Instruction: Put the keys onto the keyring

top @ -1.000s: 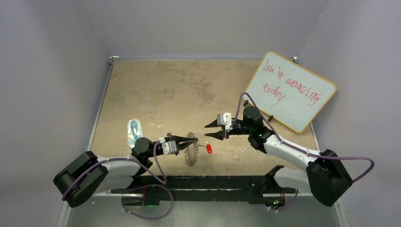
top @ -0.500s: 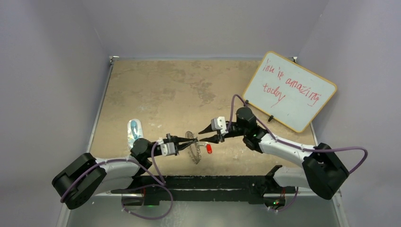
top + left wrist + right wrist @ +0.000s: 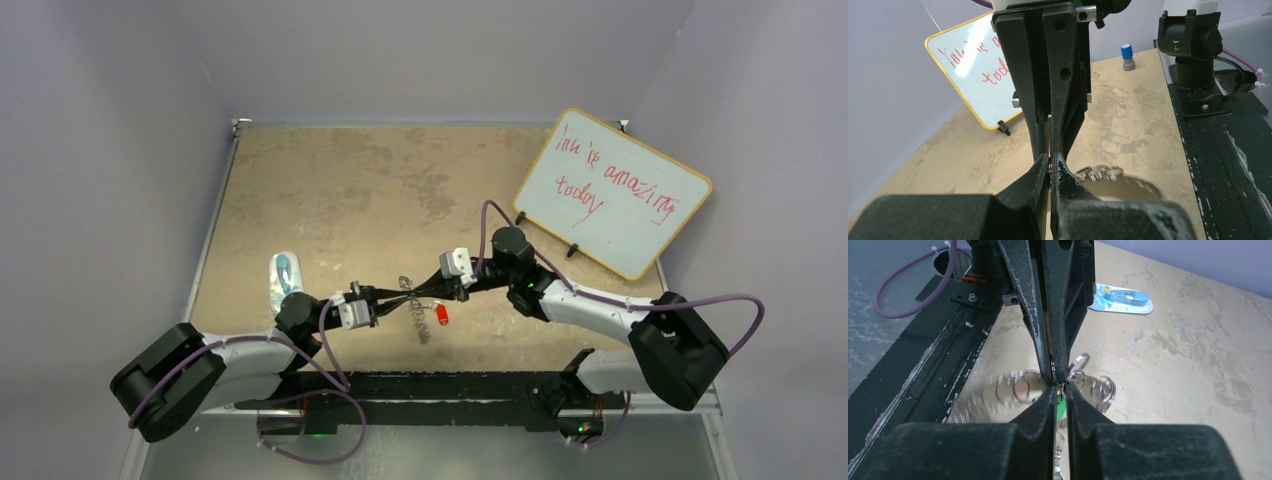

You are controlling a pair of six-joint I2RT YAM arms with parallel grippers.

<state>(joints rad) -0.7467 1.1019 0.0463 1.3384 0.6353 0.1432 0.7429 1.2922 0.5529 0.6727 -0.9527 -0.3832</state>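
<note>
Top external: keyring (image 3: 420,325) on edge, long axis slanting near-right.

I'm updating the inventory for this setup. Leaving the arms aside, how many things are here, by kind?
Keys: 2, the red key and the green key
Keyring: 1
Whiteboard: 1
Clear bluish packet: 1
Small blue-capped item: 1
Total: 6
</note>
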